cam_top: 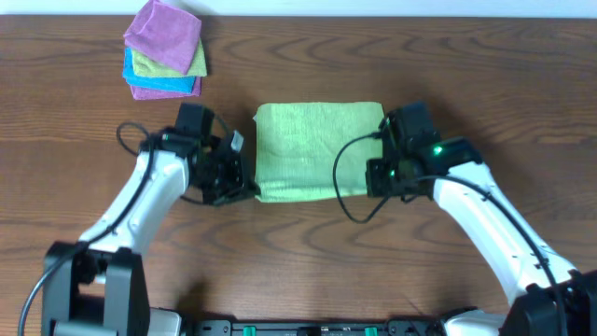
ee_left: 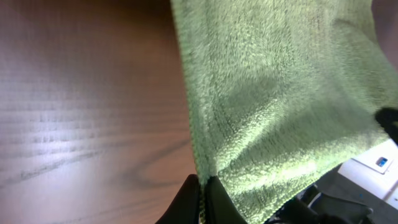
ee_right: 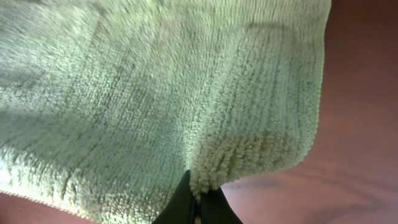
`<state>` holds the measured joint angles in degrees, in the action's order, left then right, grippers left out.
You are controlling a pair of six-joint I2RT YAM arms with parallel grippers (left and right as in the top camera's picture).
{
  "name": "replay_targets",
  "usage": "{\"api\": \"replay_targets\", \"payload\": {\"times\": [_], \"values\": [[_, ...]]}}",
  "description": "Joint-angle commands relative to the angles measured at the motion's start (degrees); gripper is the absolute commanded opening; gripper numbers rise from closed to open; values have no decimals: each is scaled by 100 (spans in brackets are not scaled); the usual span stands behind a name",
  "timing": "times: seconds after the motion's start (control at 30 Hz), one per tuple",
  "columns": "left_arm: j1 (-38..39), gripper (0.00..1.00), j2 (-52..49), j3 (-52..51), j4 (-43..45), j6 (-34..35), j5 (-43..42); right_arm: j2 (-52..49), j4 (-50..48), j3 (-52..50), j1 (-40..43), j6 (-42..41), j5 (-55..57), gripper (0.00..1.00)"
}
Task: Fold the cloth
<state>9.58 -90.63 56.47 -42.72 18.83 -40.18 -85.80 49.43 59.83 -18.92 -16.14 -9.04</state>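
The overhead camera looks straight down from well above the table (cam_top: 298, 243), with the arms' bases at 6 o'clock and the yellow-green cloth (cam_top: 317, 149) central. The left wrist camera sits very close, facing along the left fingers (ee_left: 185, 202) onto the cloth's edge and bare wood. The right wrist camera, equally near, faces past the right fingers (ee_right: 178, 202). All three views share the cloth.

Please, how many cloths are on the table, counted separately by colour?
Purple: 2, the top cloth and the bottom cloth of the stack.
Blue: 1, the blue cloth in the stack.
Yellow-green: 2, the stacked green cloth and the middle cloth between the arms.
Total: 5 cloths.
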Motion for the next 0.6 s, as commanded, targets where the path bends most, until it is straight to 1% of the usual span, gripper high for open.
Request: {"api": "replay_targets", "payload": {"times": [0.0,0.1,0.23,0.43,0.57], "values": [[-17,6,260,-612,155,343,-39,90,-61,-374,-186,-345,63,1],[-17,6,323,-1040,306,358,-177,94,-197,-678,-402,-595,63,1],[-17,6,323,-1355,389,374,-295,94,-319,-914,-708,-813,68,1],[-17,6,389,-1410,385,396,-291,127,-262,-951,-1043,-990,278,1],[-20,6,522,-1408,527,625,-271,249,-382,-949,-1051,-1023,579,1]]}}
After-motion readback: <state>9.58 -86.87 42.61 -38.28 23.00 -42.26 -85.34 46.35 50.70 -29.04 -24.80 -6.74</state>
